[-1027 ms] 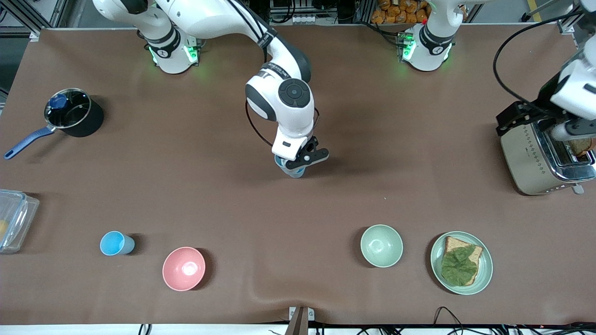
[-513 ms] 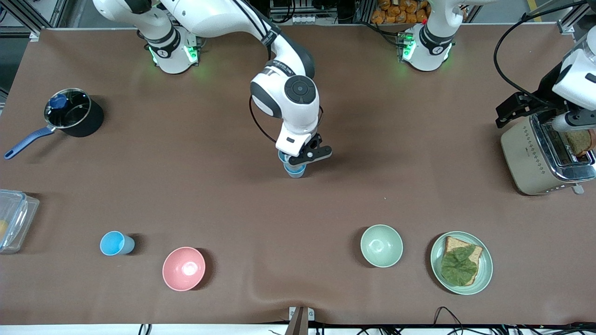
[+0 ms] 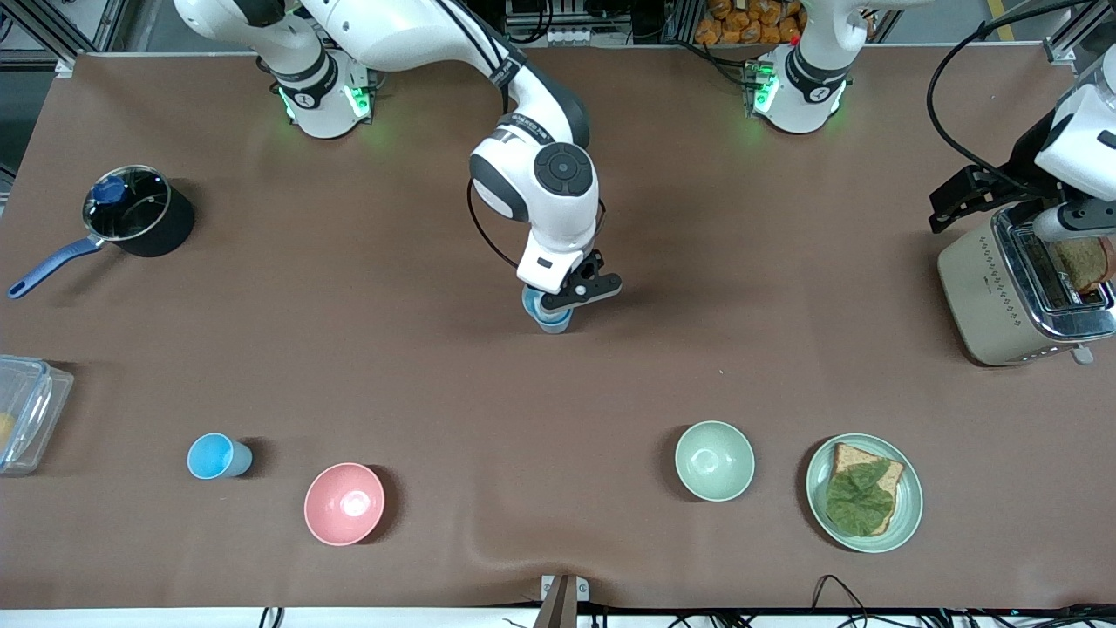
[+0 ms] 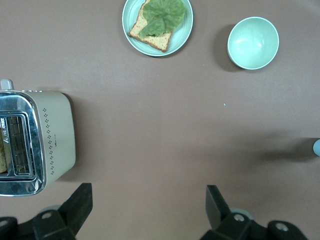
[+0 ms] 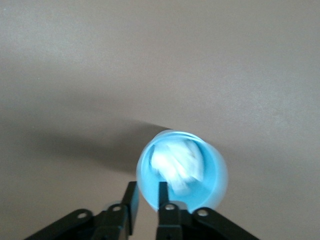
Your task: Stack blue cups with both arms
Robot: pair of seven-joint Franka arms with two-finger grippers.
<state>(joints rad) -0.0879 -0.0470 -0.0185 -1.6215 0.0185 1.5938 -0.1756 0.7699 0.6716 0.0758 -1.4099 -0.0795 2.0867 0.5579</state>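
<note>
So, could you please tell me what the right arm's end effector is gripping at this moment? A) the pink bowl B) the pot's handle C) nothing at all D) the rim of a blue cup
C: in the right wrist view the end effector has its fingers apart on either side of the rim of the blue cup, mid-table in the front view.

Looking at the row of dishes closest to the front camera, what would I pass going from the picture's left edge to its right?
Small light-blue plastic cup → round pink bowl → pale green bowl → pale green plate carrying bread with a lettuce leaf.
</note>
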